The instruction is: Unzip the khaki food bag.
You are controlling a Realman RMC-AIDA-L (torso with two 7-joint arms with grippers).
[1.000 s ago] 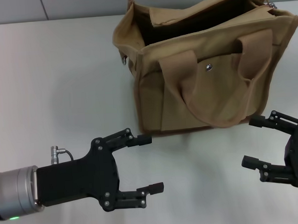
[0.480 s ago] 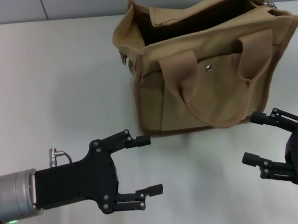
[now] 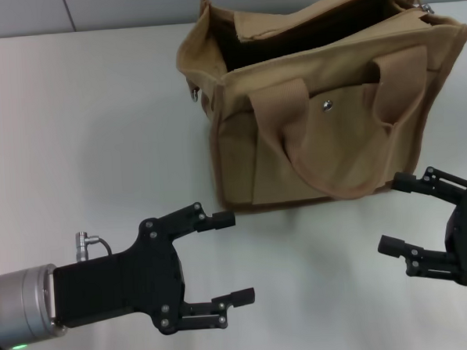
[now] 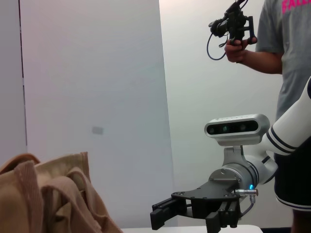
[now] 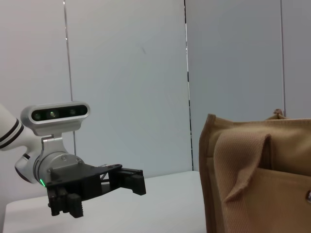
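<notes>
Khaki food bag (image 3: 324, 107) upright at counter (image 3: 82, 128) rear, top gaping. Left claw (image 3: 232, 258) wide, near front-left, apart. Right claw (image 3: 398, 213) wide, just below front-right corner.

Both arms end in a black, screw-studded claw, the left claw (image 3: 236, 259) on a silver cuff with a green light.

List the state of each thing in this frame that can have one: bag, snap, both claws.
Khaki food bag: upright on the table, top gaping open.
Front pocket snap: appears fastened.
Left claw: open, empty, hovering in front of the bag.
Right claw: open, empty, near the bag's front right corner.
</notes>
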